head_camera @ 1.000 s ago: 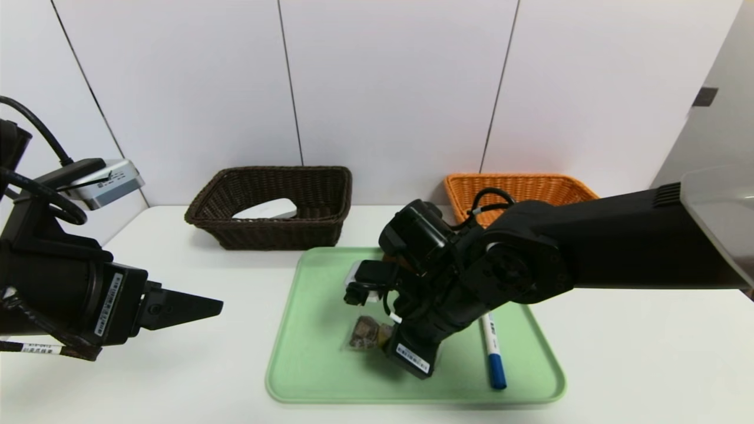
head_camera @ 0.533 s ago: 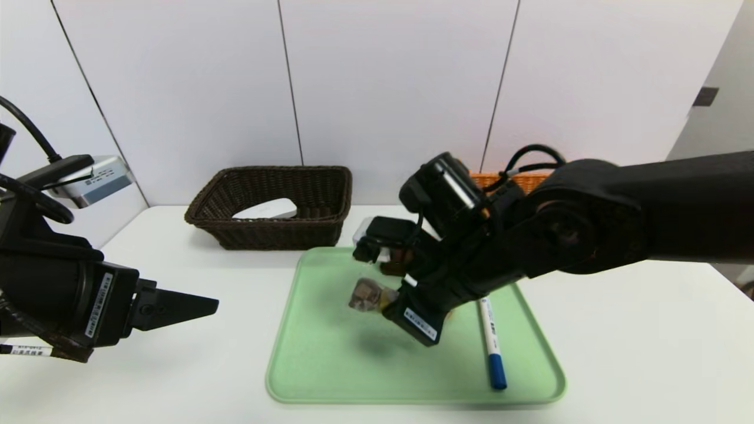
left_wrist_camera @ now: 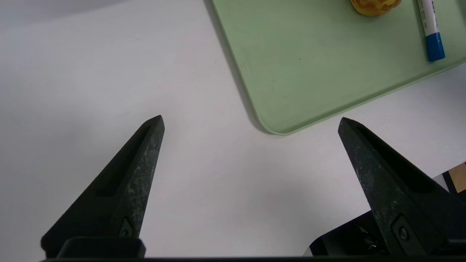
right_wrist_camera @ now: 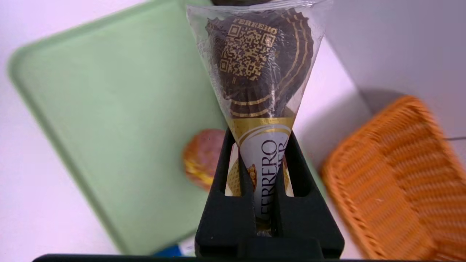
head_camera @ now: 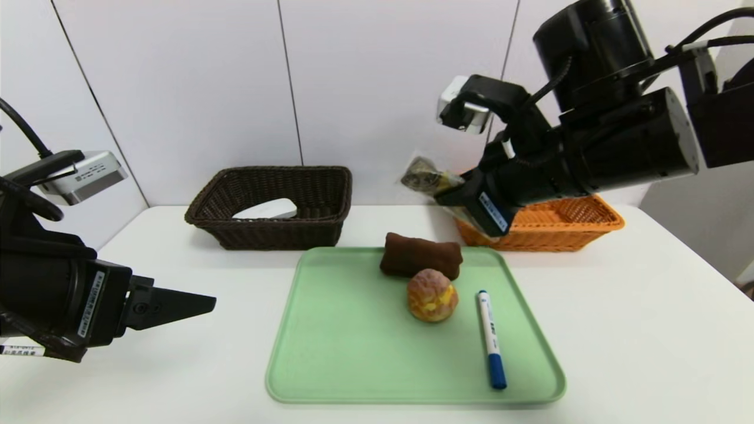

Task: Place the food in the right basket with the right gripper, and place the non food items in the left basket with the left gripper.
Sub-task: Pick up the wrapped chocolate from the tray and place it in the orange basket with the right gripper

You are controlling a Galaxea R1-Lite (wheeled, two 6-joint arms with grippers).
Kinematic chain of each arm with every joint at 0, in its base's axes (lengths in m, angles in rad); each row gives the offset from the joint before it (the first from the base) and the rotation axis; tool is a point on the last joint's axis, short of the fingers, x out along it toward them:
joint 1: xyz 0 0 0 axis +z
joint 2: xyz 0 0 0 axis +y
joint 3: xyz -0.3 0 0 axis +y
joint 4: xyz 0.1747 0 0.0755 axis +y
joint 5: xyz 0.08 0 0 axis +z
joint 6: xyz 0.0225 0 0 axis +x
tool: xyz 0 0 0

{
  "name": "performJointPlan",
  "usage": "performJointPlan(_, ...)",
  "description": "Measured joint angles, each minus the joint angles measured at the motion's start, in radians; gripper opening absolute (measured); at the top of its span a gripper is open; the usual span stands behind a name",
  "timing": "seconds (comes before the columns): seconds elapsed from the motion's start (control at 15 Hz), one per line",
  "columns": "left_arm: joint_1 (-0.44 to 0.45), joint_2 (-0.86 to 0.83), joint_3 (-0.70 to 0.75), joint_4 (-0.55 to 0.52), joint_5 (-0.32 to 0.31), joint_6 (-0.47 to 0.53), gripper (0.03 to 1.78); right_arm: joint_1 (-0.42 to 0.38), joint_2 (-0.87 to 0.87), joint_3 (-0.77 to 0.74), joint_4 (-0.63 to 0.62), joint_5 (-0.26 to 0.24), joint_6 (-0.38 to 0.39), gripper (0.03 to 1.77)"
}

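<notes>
My right gripper (head_camera: 456, 188) (right_wrist_camera: 260, 134) is shut on the clear-wrapped chocolate pack (head_camera: 425, 175) (right_wrist_camera: 258, 65) and holds it in the air, just left of the orange right basket (head_camera: 559, 227) (right_wrist_camera: 400, 174). On the green tray (head_camera: 341, 353) lie the cream puff (head_camera: 432, 294), the brown rolled towel (head_camera: 420, 254) behind it, and the blue-capped marker (head_camera: 490, 338). The white case (head_camera: 265, 209) lies in the dark brown left basket (head_camera: 271, 232). Well above the table, left of the tray, my left gripper (head_camera: 200, 303) (left_wrist_camera: 251, 122) is open and holds nothing.
Both baskets stand against the white back wall. The tray's near left corner (left_wrist_camera: 276, 127) lies just ahead of my left fingertips. White tabletop surrounds the tray on all sides.
My right gripper has lifted the chocolate pack off the tray, up and to the right toward the orange basket, uncovering the towel and cream puff. The left arm has barely shifted.
</notes>
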Motion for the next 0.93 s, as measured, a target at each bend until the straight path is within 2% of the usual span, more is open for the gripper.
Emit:
performJointPlan(0.33, -0.001, -0.001, -0.002, 0.0, -0.002, 0.0, 1.69, -0.201, -0.028, 0.001, -0.001, -0.001, -0.255, 0.17)
performJointPlan(0.67, -0.001, -0.001, 0.007, 0.0, -0.002, -0.001, 1.69, -0.403, 0.047, -0.015, -0.001, 0.005, -0.509, 0.17)
performJointPlan(0.8, -0.001, -0.001, 0.012, -0.018, -0.001, -0.002, 1.69, -0.446, 0.097, -0.026, -0.003, 0.0, -0.579, 0.17)
performJointPlan(0.93, -0.001, -0.001, 0.025, -0.03, -0.002, -0.003, 1.69, -0.473, 0.157, -0.054, -0.011, -0.002, -0.615, 0.17)
